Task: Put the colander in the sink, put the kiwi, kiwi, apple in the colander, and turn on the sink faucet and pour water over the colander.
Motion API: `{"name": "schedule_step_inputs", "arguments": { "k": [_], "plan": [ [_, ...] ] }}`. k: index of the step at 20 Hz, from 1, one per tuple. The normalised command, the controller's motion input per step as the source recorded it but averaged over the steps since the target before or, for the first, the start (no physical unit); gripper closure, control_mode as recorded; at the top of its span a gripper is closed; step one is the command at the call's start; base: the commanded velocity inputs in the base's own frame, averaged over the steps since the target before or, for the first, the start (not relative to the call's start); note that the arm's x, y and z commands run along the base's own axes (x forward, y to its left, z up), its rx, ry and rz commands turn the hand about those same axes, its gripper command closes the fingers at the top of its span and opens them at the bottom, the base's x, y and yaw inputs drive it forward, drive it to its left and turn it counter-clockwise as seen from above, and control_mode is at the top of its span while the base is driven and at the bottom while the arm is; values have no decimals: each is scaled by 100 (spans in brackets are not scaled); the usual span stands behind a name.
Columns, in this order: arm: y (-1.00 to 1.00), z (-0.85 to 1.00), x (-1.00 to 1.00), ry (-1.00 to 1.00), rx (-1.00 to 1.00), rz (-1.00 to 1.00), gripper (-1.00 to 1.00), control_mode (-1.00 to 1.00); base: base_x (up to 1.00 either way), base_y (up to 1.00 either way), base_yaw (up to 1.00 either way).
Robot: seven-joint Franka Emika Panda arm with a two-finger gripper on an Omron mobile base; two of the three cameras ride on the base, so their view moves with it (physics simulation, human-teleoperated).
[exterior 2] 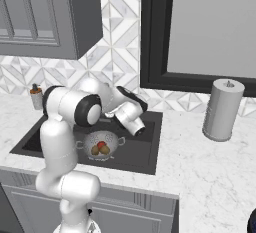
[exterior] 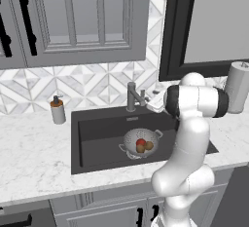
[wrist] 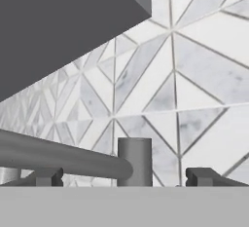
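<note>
While fruit sits loaded, tap not yet running: claw [wrist: 124,177] spread wide, gripping nothing, level with the faucet [exterior: 132,96] top.
Risk: fingers straddling the post and missing the small side lever, or knocking the spout off line. Faucet at far sink [exterior: 97,128] edge, post upright, spout angled right over the basin; colander [exterior: 141,142] with apple [exterior: 140,142] and kiwis [exterior: 148,146] below.

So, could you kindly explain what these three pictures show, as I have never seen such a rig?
A white robot arm stands before a kitchen sink. Two pictures come from cameras behind it, left and right; the third looks out from its hand. In the sink sits a colander holding an apple and two kiwis. The open gripper holds nothing and points at the faucet; no water runs. A soap dispenser and a paper towel roll stand on the counter.
</note>
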Motion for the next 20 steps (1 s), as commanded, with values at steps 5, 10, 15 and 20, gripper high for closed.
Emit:
{"name": "schedule_step_inputs", "arguments": {
  "k": [5, 10, 15, 20],
  "plan": [
    [0, -13, 45, 0, 7, -1, -100, -100, 0, 0, 0],
    [0, -17, 45, 0, 5, -2, -100, -100, 0, 0, 0],
    [0, -12, 40, 0, 2, -2, -100, -100, 0, 0, 0],
    [0, -13, 29, 0, 0, -3, -100, -100, 0, 0, 0]
  ]
}}
